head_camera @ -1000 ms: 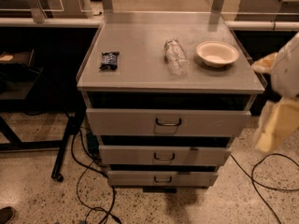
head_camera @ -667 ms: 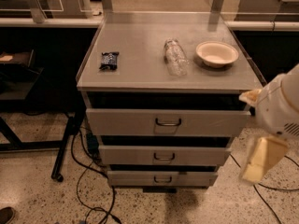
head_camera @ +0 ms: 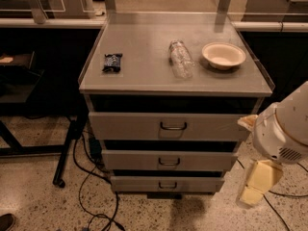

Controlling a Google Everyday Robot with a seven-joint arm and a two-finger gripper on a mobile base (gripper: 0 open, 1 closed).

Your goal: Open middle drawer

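The middle drawer (head_camera: 144,160) is a light-grey front with a small dark loop handle (head_camera: 169,162), between a taller top drawer (head_camera: 125,125) and a slim bottom drawer (head_camera: 139,183). None of its inside shows. My gripper (head_camera: 255,183) hangs cream-coloured below the white arm housing (head_camera: 284,129), at the cabinet's right side. It is level with the middle and bottom drawers, to the right of them and nearer the camera, and touches nothing.
On the grey cabinet top (head_camera: 144,76) lie a dark snack packet (head_camera: 112,62), a clear plastic bottle (head_camera: 180,58) on its side and a white bowl (head_camera: 224,55). Black cables (head_camera: 84,177) trail on the speckled floor at left, by a dark table leg (head_camera: 67,148).
My arm has swung down and leftward from the right edge of the view, bringing the gripper lower beside the cabinet. The drawers have not moved.
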